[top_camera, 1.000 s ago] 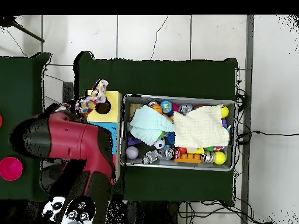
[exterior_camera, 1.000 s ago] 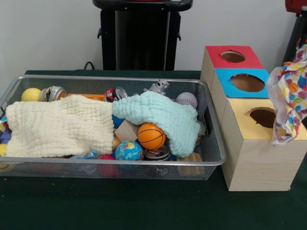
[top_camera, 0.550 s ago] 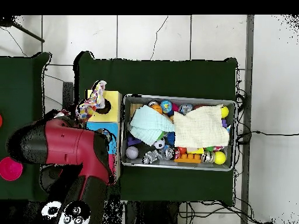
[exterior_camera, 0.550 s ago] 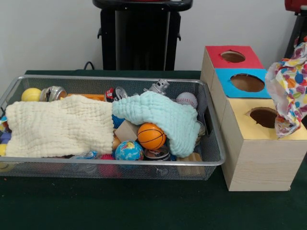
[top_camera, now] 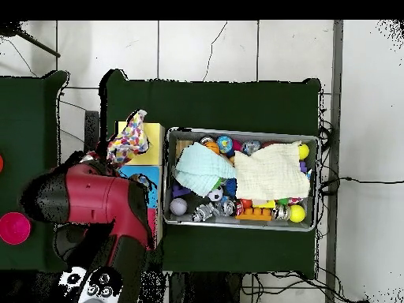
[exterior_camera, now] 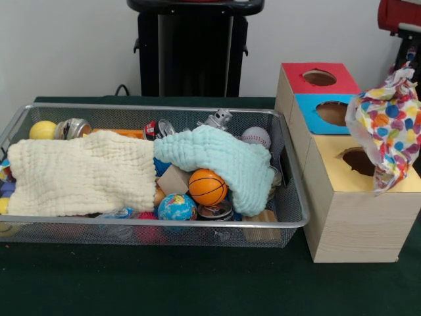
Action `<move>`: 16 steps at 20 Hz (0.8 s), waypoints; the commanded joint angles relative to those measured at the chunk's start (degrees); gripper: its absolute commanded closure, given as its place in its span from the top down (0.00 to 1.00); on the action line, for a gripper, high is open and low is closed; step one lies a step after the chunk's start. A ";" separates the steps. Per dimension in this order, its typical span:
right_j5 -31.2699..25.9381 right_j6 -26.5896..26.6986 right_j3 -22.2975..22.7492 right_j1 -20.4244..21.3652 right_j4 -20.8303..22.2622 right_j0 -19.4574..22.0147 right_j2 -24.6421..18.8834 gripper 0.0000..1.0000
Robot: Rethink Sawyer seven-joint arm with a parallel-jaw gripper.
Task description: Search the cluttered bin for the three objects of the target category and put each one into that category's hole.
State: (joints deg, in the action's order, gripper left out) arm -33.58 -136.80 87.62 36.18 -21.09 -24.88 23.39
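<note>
The spotted cloth [exterior_camera: 387,125] hangs over the yellow box's hole [exterior_camera: 360,160]; finger state cannot be determined. No writing is legible.

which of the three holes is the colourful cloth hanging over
The yellow hole, at the near end of the box row; the multicoloured cloth partly covers it. The blue hole and red hole stay uncovered.

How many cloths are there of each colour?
Pale yellow waffle cloth, lying in the bin: 1
Light blue waffle cloth, lying in the bin: 1
Multicoloured spotted cloth, hanging over the box: 1
Total: 3
</note>
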 commanded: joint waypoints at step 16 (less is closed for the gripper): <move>16.32 -1.73 11.09 -8.34 7.38 7.56 -11.21 0.00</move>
State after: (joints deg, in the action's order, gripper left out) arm -20.36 -136.80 91.77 32.40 -17.66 -20.32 19.69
